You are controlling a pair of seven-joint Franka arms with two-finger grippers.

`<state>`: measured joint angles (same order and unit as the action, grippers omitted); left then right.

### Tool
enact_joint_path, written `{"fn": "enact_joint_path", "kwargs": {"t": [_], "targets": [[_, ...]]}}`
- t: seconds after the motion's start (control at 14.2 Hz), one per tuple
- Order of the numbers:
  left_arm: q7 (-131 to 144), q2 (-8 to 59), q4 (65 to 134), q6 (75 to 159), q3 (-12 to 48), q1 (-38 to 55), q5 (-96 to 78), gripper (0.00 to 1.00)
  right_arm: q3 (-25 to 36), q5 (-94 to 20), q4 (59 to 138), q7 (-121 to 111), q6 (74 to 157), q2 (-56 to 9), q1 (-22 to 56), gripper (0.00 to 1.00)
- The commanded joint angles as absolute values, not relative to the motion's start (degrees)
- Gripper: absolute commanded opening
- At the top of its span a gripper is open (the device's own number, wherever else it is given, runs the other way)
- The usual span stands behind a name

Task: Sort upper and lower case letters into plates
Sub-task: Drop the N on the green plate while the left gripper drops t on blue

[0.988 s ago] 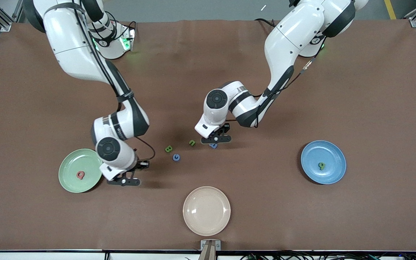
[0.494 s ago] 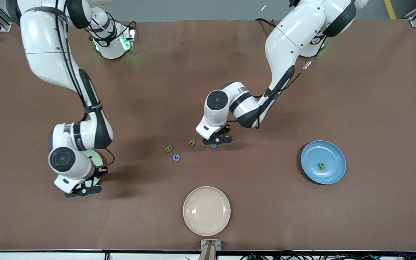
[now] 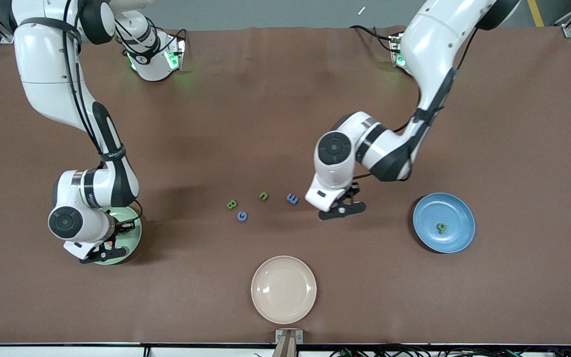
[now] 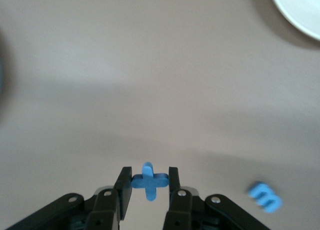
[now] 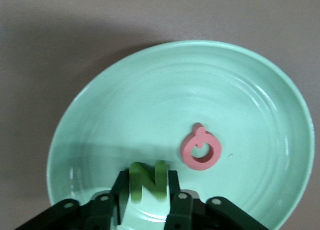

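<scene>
Now gripping a small green foam N (image 5: 147, 181) in right gripper (image 5: 146, 189) over pale green round plate (image 5: 125, 115), lower left of front frame, risking bounce-out; left gripper (image 4: 148, 185) pinching tiny blue foam t (image 4: 148, 180) mid-frame, risking slipping before medium blue round plate (image 3: 459, 208).

The loose pieces mid-table read as a green B (image 3: 232, 204), another small green letter, a blue G (image 3: 242, 215) and a blue E (image 3: 292, 199). The right gripper (image 5: 145, 189) grips a green N (image 5: 147, 180).
</scene>
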<state>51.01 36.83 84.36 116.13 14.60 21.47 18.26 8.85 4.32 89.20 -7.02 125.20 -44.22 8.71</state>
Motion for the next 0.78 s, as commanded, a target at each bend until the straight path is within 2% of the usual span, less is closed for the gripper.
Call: {"fn": "enact_joint_path", "kwargs": {"t": [0.0,0.07,0.28,0.71], "targets": [[43.36,33.05,86.39,112.77,14.94,15.58,19.16,0.0,8.44,3.16,89.21,-7.47,125.42,-42.81,8.7,0.79],[40.46,32.61,86.48,111.37,14.94,13.29,19.16,0.0,8.44,3.16,88.25,-7.38,125.42,-42.45,9.05,0.83],[34.82,31.82,87.01,109.34,14.94,5.92,19.25,0.0,6.16,2.9,86.05,-6.33,125.25,-40.79,9.67,0.83],[29.63,32.6,88.59,110.03,15.03,-4.64,19.25,0.0,-4.03,1.76,87.62,14.63,122.87,-40.34,11.77,0.84]]}}
